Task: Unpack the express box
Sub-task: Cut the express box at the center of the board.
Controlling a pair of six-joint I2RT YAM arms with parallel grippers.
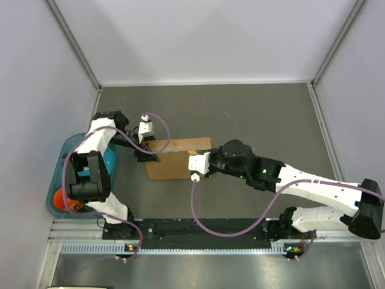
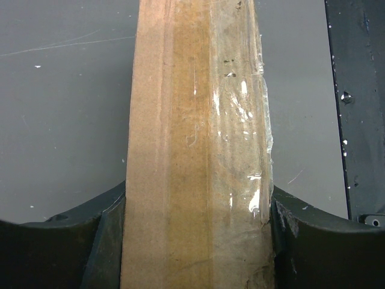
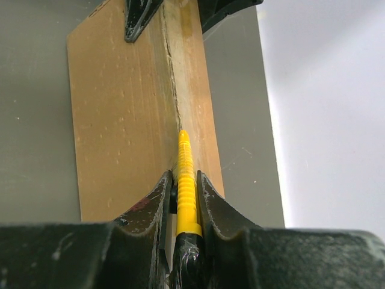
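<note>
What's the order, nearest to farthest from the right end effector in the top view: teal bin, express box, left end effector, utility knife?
1. yellow utility knife, clamped in the right end effector.
2. express box, at the knife's tip.
3. left end effector, gripping the box's left end.
4. teal bin, far left.

left arm bent | left claw (image 2: pixel 197 194) jaws wide, clamping | right arm stretched left | right claw (image 3: pixel 185 183) pinched tight

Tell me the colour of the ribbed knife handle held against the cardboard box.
Yellow; the ribbed plastic utility knife shows best in the right wrist view.
</note>
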